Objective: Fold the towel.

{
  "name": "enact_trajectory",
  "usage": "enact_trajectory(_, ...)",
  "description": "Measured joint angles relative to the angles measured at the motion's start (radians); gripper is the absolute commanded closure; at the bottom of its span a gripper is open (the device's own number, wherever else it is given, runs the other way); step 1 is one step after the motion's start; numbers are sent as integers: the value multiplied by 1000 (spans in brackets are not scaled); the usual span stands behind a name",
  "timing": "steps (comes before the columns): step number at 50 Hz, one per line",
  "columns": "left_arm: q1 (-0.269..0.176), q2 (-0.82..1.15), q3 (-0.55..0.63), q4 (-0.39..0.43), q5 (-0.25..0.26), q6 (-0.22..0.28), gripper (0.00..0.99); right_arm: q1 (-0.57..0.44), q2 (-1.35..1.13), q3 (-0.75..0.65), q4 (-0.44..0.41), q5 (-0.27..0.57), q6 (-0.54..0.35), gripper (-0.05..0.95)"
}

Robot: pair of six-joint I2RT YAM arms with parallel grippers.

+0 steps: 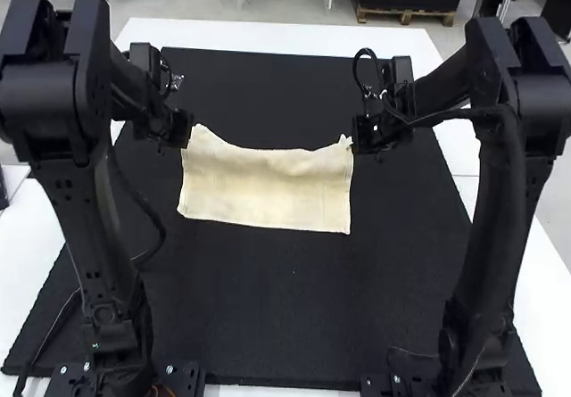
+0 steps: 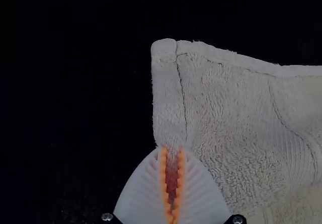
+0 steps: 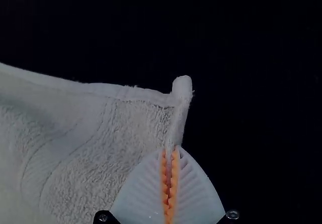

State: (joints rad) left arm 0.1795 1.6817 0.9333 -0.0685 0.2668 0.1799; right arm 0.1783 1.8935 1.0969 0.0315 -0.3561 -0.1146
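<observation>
The cream towel [image 1: 268, 187] lies across the middle of the black mat, its far edge sagging between two pinched corners. At its far left corner is my left gripper [image 1: 186, 134]; my right gripper [image 1: 355, 138] is at the far right corner. In the left wrist view, the left gripper [image 2: 172, 156] is shut on the side edge of the towel [image 2: 226, 113], just below the corner. Likewise the right gripper [image 3: 170, 156] pinches the side edge of the towel [image 3: 115, 133] in the right wrist view, with the corner tip poking up past its fingers.
Under the towel the black mat [image 1: 268, 308] spreads over a white table [image 1: 285, 36]. Both arms stand at the near side, reaching forward along the left and right of the mat. A dark cable hangs beside the left arm.
</observation>
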Motion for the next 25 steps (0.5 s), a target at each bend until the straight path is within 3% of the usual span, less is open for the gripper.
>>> enact_trajectory(25,0,-130,-68,-100,1,11,977,0,-103,-81,-98,-42,2,916)
